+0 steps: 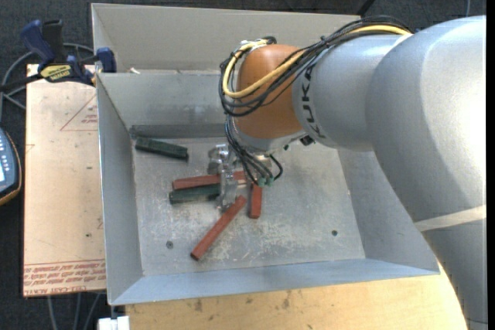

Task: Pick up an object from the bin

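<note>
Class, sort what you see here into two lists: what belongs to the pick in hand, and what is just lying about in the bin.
In the job: gripper, low in the bin; middle red stick and middle green stick, whose right ends lie at it.
Lying about, it seems: far green stick at the back left; long red stick; short red stick.

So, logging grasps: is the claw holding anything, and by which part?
Cannot tell: the claw is down beside a red stick and a green stick.
</note>
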`<action>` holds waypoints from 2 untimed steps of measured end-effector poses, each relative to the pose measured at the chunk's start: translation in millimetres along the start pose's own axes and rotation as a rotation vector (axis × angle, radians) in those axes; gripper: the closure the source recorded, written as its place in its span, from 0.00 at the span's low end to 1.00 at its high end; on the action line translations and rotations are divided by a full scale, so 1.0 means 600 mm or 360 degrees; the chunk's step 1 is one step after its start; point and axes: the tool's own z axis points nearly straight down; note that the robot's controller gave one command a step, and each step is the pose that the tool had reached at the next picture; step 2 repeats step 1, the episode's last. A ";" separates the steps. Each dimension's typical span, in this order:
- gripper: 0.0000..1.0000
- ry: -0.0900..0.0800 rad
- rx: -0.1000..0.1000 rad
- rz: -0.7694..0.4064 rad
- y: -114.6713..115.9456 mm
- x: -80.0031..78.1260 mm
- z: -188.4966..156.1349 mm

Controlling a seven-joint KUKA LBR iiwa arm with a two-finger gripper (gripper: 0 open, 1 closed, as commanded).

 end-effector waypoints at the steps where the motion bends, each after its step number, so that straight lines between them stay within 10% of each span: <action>1: 1.00 0.0000 0.0006 -0.0001 0.001 -0.005 -0.103; 2: 1.00 0.0000 0.0006 -0.0001 0.001 -0.005 -0.103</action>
